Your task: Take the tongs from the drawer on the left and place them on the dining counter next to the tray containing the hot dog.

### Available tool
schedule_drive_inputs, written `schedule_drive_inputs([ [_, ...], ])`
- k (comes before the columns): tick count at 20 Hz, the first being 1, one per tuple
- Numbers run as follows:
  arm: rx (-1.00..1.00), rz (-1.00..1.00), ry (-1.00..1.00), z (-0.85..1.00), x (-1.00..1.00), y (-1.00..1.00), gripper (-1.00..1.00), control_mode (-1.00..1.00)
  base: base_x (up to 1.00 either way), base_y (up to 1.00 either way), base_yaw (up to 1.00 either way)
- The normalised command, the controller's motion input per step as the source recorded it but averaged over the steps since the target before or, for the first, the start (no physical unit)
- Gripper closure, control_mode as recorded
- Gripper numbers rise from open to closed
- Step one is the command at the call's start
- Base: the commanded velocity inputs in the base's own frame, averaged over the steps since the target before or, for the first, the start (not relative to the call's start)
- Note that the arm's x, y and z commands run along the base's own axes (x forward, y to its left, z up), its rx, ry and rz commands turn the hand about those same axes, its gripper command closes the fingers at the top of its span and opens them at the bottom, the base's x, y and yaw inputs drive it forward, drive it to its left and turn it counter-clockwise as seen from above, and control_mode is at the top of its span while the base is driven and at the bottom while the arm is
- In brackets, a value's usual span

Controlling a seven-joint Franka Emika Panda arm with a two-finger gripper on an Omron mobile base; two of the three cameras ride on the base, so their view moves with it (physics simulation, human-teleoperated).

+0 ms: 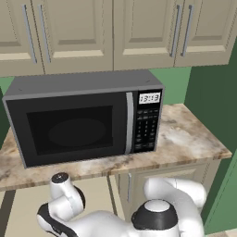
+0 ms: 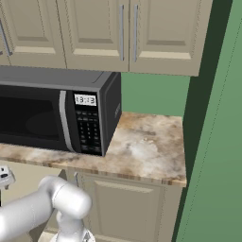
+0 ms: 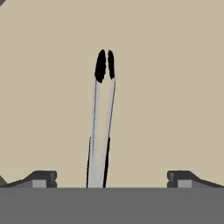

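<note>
The tongs (image 3: 97,162) lie flat on the beige floor of the open drawer (image 3: 175,87). Their thin silver arms run up the hand view to the black end (image 3: 105,65). My gripper (image 3: 112,179) hangs open just above them. One dark fingertip (image 3: 41,178) stands to the left of the arms and the other to the right, neither touching. In the left base view my arm bends low into the drawer (image 1: 23,208) below the worktop. The dining counter, the tray and the hot dog are out of view.
A black microwave (image 1: 83,120) stands on the narrow marble worktop (image 1: 190,139) right above the drawer. Beige wall cabinets (image 1: 115,32) hang over it. A green wall (image 2: 217,142) closes the right side. Cabinet doors (image 2: 127,208) sit under the worktop.
</note>
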Motion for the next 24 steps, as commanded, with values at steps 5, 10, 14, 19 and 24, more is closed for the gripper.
schedule_drive_inputs([
  [5, 0.0, 0.0, -0.03, -0.35, 0.04, 0.13, -1.0, -1.0, 0.0, 0.0, 0.0],
  [10, 0.04, 0.0, -0.09, -0.22, 0.06, 0.22, -1.0, -1.0, 0.0, 0.0, 0.0],
  [14, 0.05, 0.0, -0.02, -0.35, 0.0, 0.2, -1.0, -1.0, 0.0, 0.0, 0.0],
  [19, 0.11, 0.0, -0.02, -0.65, 0.0, 0.0, -1.0, -1.0, 0.0, 0.0, 0.0],
  [24, 0.11, 0.0, -0.05, -0.55, 0.0, 0.0, 1.0, -1.0, 0.0, 0.0, 0.0],
])
